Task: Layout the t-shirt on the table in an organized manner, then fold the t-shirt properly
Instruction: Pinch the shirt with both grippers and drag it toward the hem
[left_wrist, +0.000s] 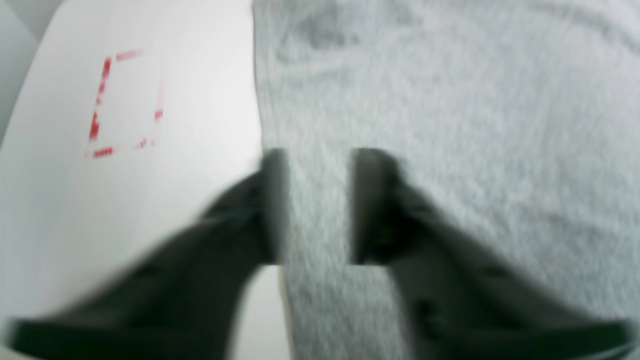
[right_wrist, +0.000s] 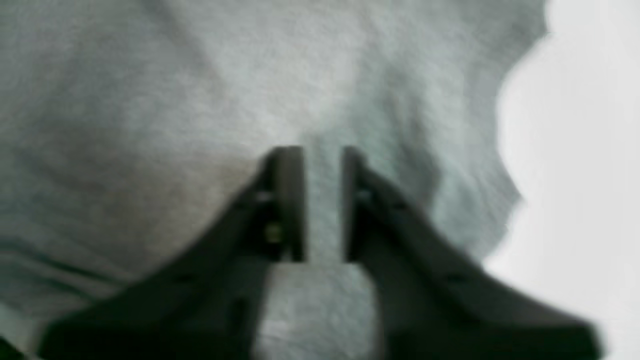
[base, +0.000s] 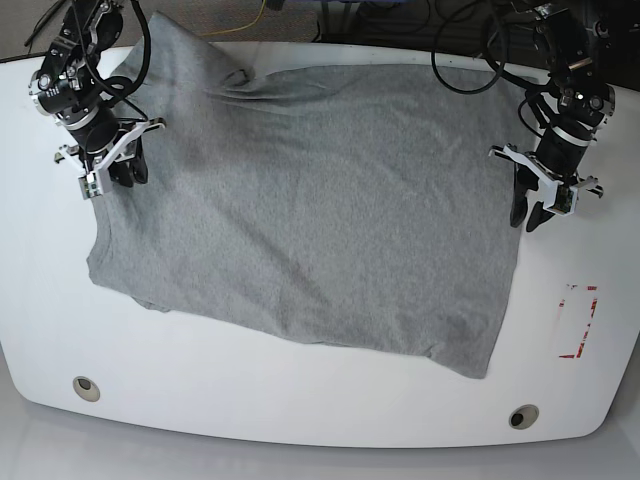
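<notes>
While the t-shirt lies spread but skewed and rumpled on the table, we judge layout unfinished and folding unstarted. Our left gripper and right gripper each hang above the grey cloth, holding nothing.

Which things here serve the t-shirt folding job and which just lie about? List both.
Job:
heather-grey cotton t-shirt, spread out
glossy white table
left pincer, above one shirt edge
right pincer, above the opposite edge

Lying about:
red rectangular outline mark
two small round holes
</notes>
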